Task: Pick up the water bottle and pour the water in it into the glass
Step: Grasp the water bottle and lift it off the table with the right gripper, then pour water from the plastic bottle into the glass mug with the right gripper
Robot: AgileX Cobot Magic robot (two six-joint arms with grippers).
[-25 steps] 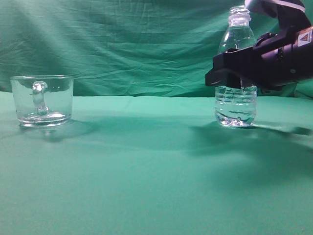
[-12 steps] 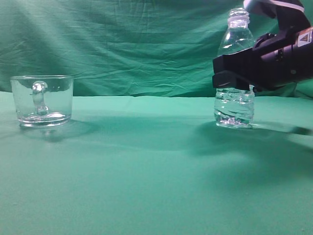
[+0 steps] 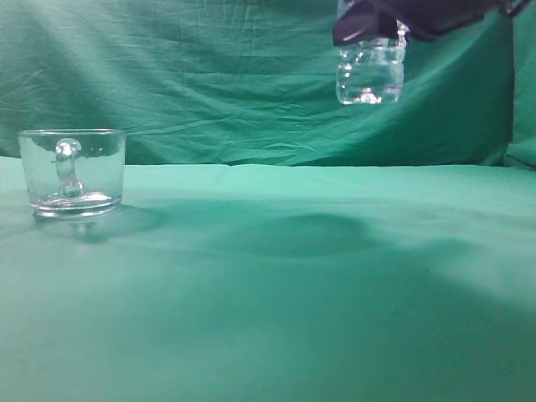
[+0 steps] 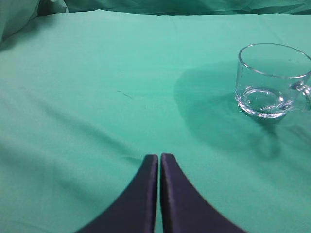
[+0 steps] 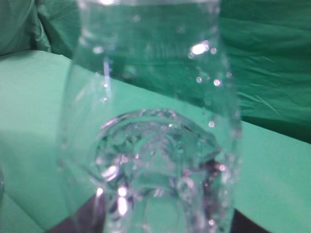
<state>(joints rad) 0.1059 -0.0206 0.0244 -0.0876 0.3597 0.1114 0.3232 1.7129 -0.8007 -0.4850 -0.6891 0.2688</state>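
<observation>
The right gripper [image 3: 373, 29] is holding the bottle [image 3: 369, 74] between its closed jaws high above the green tabletop [image 3: 276, 285], well apart from the glass [image 3: 72, 172] standing at left, while the left gripper [image 4: 159, 162] is hanging pressed together, gripping nothing.

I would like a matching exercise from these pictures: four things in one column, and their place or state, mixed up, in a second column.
Things:
1. water bottle
2. glass
3. left end effector
4. right end effector

Places or states:
A. shut on nothing, above bare cloth
B. standing on the cloth, at the left of the exterior view
C. lifted in the air, upright
D. clamped around the bottle

Pairs: 1-C, 2-B, 3-A, 4-D
</observation>
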